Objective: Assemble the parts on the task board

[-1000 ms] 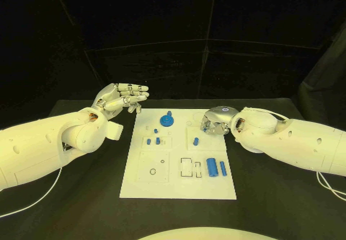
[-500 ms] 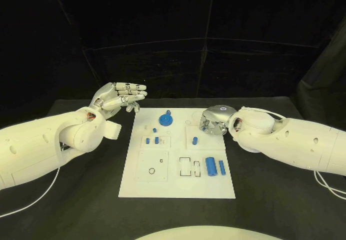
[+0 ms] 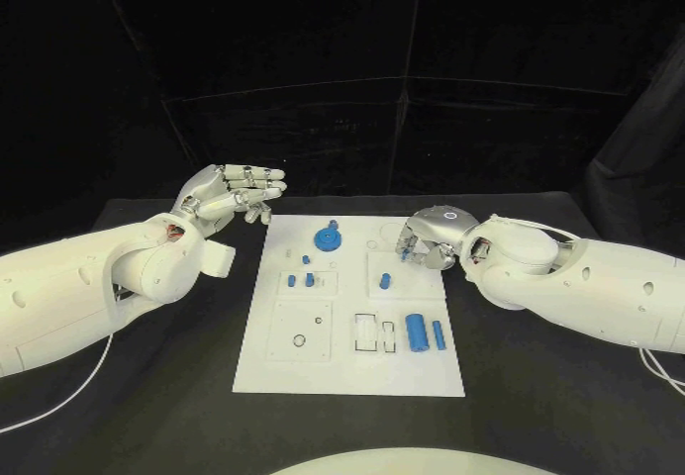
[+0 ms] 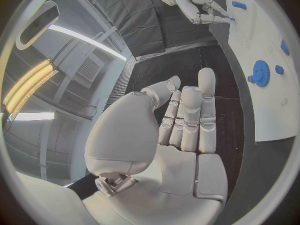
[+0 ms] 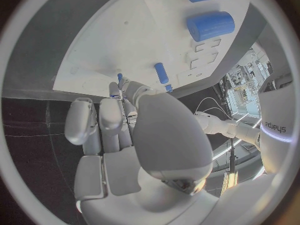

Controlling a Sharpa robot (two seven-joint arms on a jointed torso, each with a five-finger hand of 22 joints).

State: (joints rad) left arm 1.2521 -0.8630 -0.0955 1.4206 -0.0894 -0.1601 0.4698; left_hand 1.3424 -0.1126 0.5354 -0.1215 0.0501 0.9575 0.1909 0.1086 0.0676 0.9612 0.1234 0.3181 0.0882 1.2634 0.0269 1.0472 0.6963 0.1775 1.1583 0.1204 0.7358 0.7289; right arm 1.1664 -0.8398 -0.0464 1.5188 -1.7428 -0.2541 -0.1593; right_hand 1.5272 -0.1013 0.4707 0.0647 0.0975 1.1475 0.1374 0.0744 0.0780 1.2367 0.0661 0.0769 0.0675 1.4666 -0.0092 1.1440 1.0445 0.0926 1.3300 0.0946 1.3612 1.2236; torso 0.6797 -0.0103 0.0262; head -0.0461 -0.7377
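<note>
The white task board lies in the middle of the table. On its far part stands a blue gear. Small blue pegs and a short blue piece sit mid-board. A thick blue cylinder and a thin blue bar lie at the near right. My right hand hovers over the board's far right edge and pinches a small blue peg at its fingertips. My left hand is raised beyond the far left corner, holding nothing.
Black table surrounds the board on all sides. Empty cut-outs and a small ring-shaped hole mark the board's near half. Dark curtains close off the back.
The camera has shifted slightly. Both hands stay about where they were, and the right hand has just closed its pinch over the board's far right part.
</note>
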